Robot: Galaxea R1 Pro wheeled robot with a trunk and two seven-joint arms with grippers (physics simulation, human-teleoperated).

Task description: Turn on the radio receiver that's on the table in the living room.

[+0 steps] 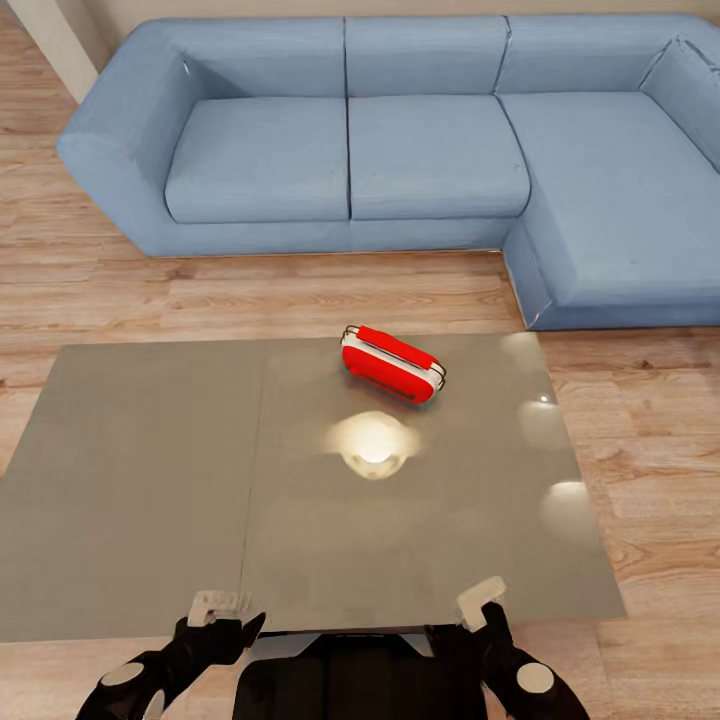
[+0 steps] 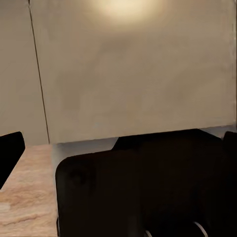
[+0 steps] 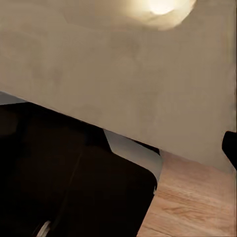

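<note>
A blue L-shaped sofa (image 1: 400, 140) runs along the far side of the room, its long arm turning down toward the right, standing on a light wood plank floor (image 1: 640, 420). In front of it, well apart from its cushions, sits the low table (image 1: 150, 480), a wide glossy grey top split by a seam into two panels. The same grey top and seam show in the left wrist view (image 2: 138, 74), and the top shows again in the right wrist view (image 3: 108, 64), with a strip of plank floor beyond its near edge in both. A bright round lamp glare (image 1: 373, 445) reflects off the right panel near its middle, with fainter light spots by the right edge.

The robot's dark base (image 1: 360, 675) sits just below the table's near edge, between the two arms.

The red radio (image 1: 392, 363) lies on the right panel, close to the far edge, turned at an angle, its white trim and wire handle showing along the top.

The left gripper (image 1: 222, 606) hangs over the near edge by the seam; the right gripper (image 1: 482, 598) hangs over the near edge further right. Both hold nothing, and whether their fingers are spread or closed cannot be told.
</note>
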